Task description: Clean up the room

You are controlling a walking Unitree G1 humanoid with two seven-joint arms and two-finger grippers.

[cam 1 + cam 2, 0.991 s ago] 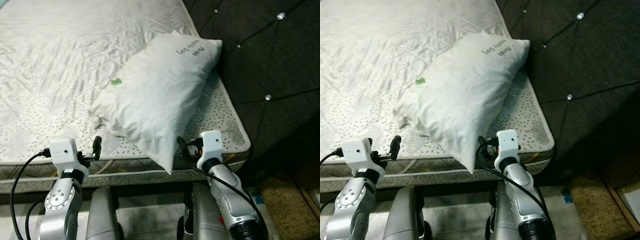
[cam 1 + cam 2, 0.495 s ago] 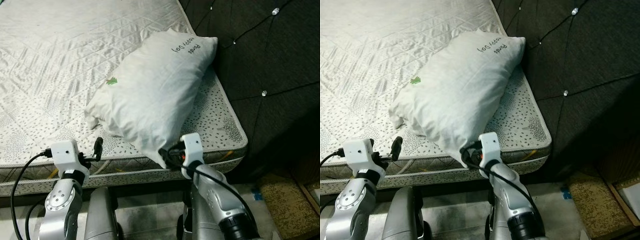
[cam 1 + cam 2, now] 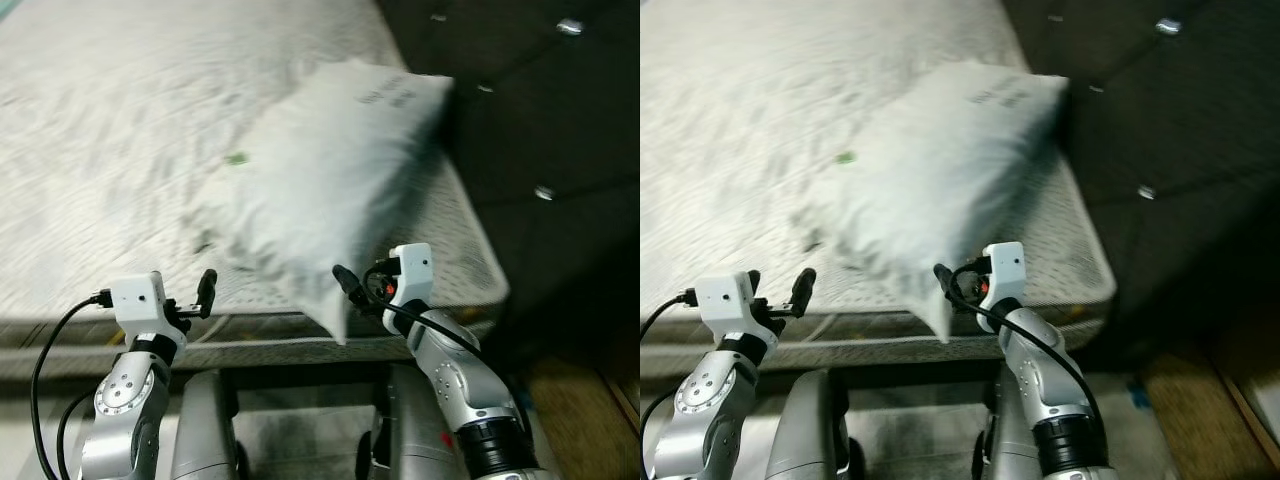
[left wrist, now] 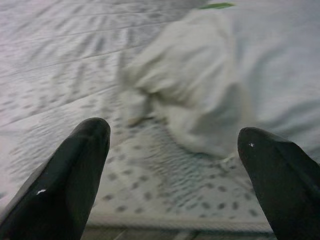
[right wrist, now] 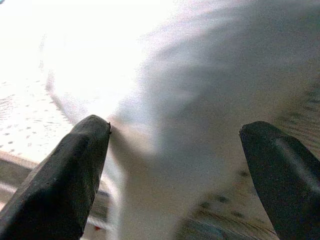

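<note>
Nearest the head camera, the left gripper (image 3: 205, 292) is held low at the front edge of the bed (image 3: 90, 150), its fingers (image 4: 75, 165) released and spread wide with nothing between them; the pillow's rumpled left end lies just ahead of them, apart. The right gripper (image 3: 345, 287) is at the pillow's overhanging corner, its fingers (image 5: 75, 170) also spread, the corner lying in the gap ahead; whether cloth is touched cannot be told through the blur. The white pillow (image 3: 330, 180) lies slanted across the mattress corner, its lower tip hanging over the edge, probably why it is approached from there. Its far end, marked with dark writing, leans against the dark tufted headboard (image 3: 540, 110). A grip on the pillow is judged the step in hand, not yet made.
</note>
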